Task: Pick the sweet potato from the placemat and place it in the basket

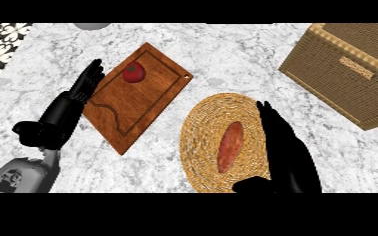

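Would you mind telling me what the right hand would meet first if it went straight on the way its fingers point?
Probably nothing: the right hand points up past the placemat edge over bare counter; height is unclear.

- Below me spreads a white marble counter veined with grey
- At my far left corner I see a patterned black-and-white tile patch
- A grey round object pokes in at the counter's far edge

I see a wooden cutting board lying just beside my left hand's fingertips, tilted on the marble counter, a tomato on its far end.
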Action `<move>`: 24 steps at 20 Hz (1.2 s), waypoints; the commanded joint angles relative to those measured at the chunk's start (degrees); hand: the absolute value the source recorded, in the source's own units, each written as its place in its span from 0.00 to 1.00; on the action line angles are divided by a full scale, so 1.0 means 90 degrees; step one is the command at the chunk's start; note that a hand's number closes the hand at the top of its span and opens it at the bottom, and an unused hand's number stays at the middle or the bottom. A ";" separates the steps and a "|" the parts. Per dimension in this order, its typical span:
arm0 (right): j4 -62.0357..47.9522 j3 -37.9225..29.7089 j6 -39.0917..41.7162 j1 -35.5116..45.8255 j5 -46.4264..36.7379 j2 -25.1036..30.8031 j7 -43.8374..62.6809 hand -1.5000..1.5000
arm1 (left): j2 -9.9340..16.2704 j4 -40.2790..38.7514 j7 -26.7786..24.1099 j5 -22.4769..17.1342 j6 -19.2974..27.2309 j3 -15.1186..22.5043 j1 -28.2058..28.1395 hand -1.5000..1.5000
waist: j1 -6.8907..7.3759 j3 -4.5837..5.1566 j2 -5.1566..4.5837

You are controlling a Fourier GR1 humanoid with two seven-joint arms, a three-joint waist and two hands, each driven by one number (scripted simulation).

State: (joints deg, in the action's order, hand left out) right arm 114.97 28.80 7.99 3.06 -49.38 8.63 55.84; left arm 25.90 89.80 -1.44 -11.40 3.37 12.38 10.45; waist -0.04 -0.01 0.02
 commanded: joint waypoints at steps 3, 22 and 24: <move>-0.0596 -0.0093 -0.0382 -0.0107 -0.0222 -0.0224 -0.0534 0.00 | -0.0592 -0.0311 0.0170 0.0549 0.0059 -0.0056 0.0422 0.50 | -0.0018 -0.0001 -0.0005; -0.0713 0.0513 -0.0020 0.0039 -0.0915 -0.0950 0.0135 0.00 | -0.0899 0.0360 0.0286 0.0992 -0.0909 -0.0912 -0.0221 0.50 | 0.0015 0.0001 0.0005; -0.1015 0.0202 -0.0025 0.0188 -0.0852 -0.0953 -0.0169 0.00 | -0.0948 0.0579 0.0380 0.0940 -0.1052 -0.1032 -0.0418 0.50 | 0.0020 0.0000 0.0004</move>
State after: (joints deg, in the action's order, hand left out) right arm 107.98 30.19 8.50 3.73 -56.16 0.76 53.72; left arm 18.08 90.90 -0.04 -3.33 -5.05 4.15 8.82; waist 0.06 0.00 0.03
